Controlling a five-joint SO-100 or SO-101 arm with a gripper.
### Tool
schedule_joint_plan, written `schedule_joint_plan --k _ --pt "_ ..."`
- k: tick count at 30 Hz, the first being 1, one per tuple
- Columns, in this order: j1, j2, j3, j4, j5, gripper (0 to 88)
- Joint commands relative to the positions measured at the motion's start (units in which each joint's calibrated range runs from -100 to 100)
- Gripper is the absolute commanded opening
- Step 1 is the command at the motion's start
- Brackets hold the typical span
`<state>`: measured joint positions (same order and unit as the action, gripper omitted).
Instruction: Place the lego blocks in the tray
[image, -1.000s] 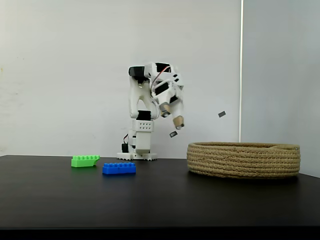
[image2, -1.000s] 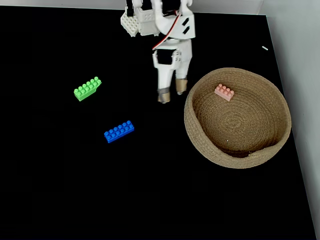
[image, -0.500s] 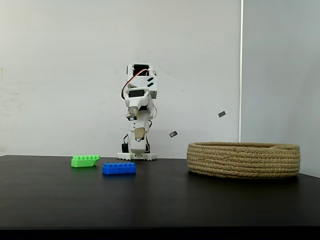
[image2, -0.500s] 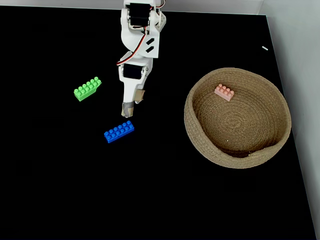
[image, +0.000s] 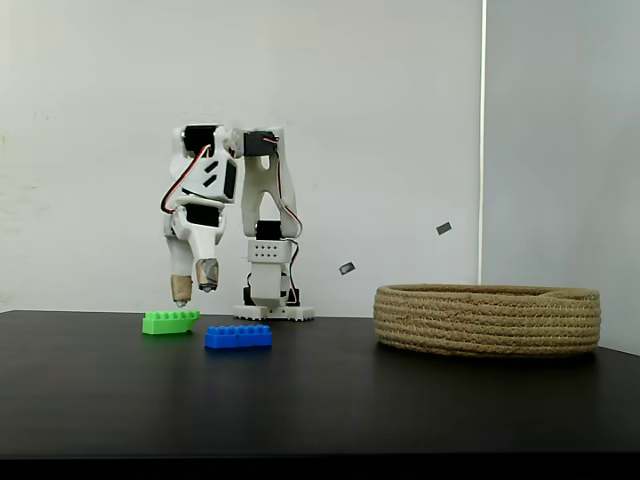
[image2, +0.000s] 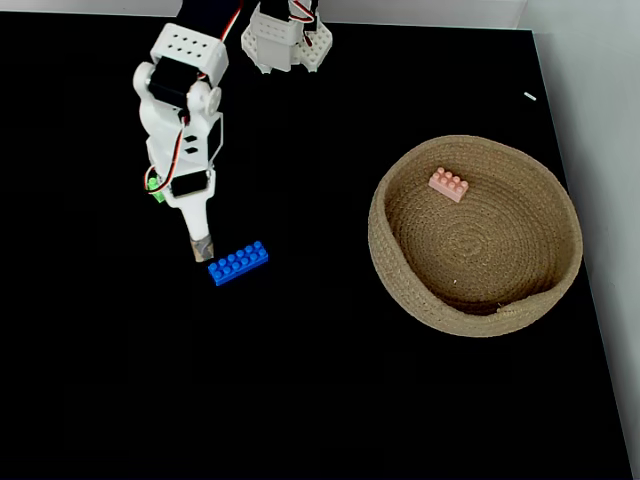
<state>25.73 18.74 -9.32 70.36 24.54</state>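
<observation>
Black matte tabletop (image: 400, 400), plain white wall behind; white arm bolted at back edge of table.

Gripper (image: 194, 289) hangs fingertips-down over the green lego brick (image: 170, 321) in the side-on fixed view. Jaws apart by a wide gap, nothing between them. Tan-taped fingertips (image: 181, 290) sit just above the brick's studs; one may be touching, can't tell for sure.

Top-down fixed view: gripper (image2: 201, 247) w/ arm body covering most of the green brick (image2: 155, 188), just a sliver of green showing at the arm's left side. Tip looks to end just left of the blue lego brick (image2: 238, 263), but side view puts the gripper higher up and farther back, so no contact w/ blue.

Blue brick (image: 238, 337) flat on table, studs up, just right of and nearer the camera than green in side view; the two close but apart.

Rope basket tray (image2: 400, 280) well to the right, apart from arm and both bricks. Pale pink brick (image2: 449, 184) lies inside it, studs up, near the far wall. Side view shows tray's coiled wall (image: 488, 320).
</observation>
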Motion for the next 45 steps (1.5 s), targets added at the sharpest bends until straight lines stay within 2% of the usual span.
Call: schedule_joint_plan --k 1,10,25,29,34,37,40,42,45 --pt "0.24 5.42 -14.62 1.9 0.44 38.6" --pt "-4.46 10.92 -21.46 4.4 -2.05 38.6" --pt "-8.17 12.81 -14.52 3.82 -2.2 31.7" --pt "-8.42 14.02 -14.34 2.15 -2.2 20.3" --pt "-9.24 13.84 -13.8 1.15 -4.4 0.2" --pt "-9.57 13.67 -14.52 3.07 -5.67 0.0" --pt "-10.48 13.07 -17.17 11.56 -6.64 0.0" --pt "-11.06 10.32 -18.45 17.73 -8.55 0.0" --pt "-13.7 3.87 -19.08 20.89 -17.48 0.1"
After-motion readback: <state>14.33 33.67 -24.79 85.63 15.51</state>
